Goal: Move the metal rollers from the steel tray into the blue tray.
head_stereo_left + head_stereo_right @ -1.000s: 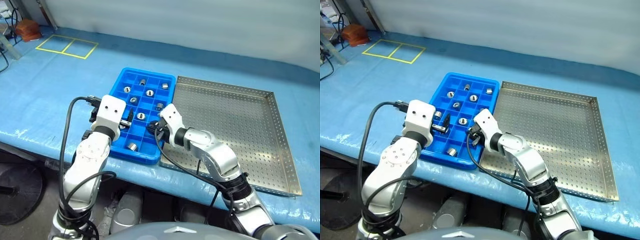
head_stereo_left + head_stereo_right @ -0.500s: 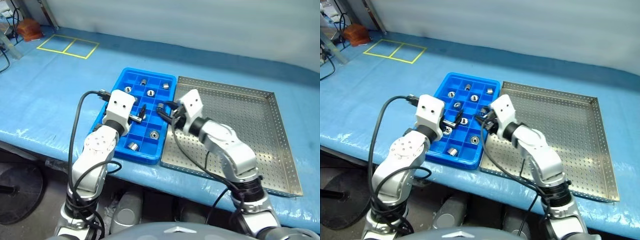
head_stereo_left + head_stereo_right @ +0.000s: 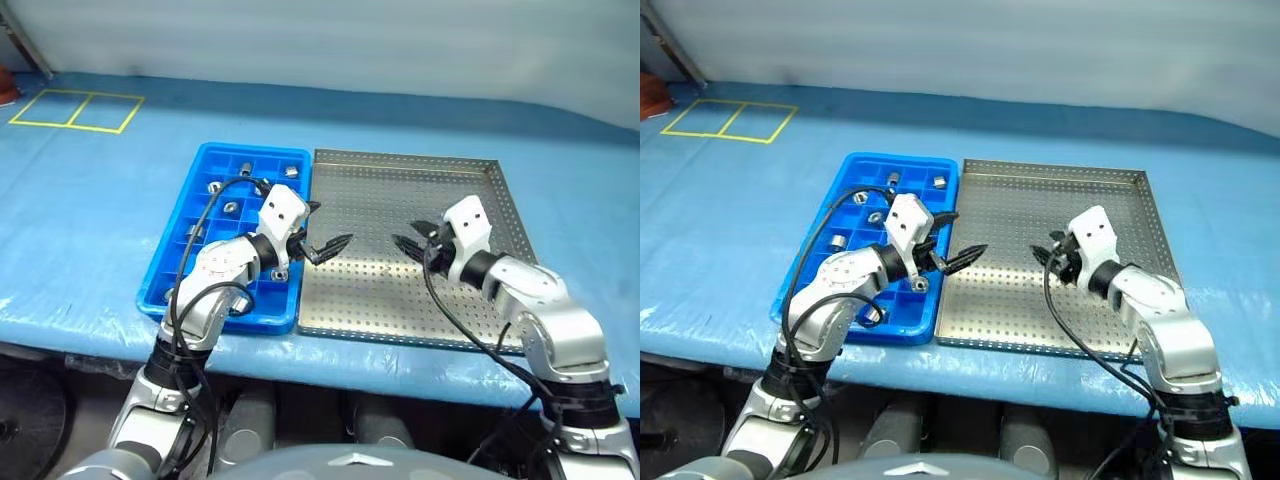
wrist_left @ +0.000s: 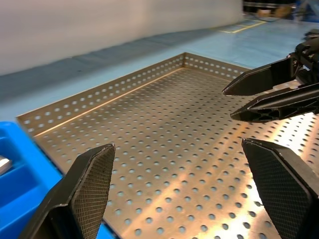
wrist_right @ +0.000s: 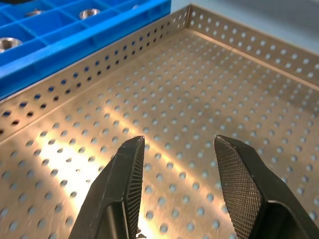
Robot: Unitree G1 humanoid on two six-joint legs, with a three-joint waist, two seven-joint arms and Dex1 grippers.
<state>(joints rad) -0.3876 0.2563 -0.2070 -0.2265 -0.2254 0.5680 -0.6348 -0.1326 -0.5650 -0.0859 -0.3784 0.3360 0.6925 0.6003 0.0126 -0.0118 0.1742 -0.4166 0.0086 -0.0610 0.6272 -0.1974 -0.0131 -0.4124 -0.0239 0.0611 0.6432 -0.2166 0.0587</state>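
Metal rollers point(image 3: 229, 207) sit scattered in blue tray point(image 3: 170, 275) compartments, left of steel tray point(image 3: 420, 300), touching it. Left gripper point(image 3: 322, 228) spread wide, empty, over steel tray's left edge. Right gripper point(image 3: 410, 240) part open, empty. Blue table cover point(image 3: 80, 200); yellow tape square point(image 3: 72, 110) far left.

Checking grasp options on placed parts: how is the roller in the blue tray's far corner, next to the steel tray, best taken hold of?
Probably from straight above, gripping the roller across its curved outer sides. It sits low inside a walled compartment of the blue tray, so coming in sideways would likely hit the compartment walls first.
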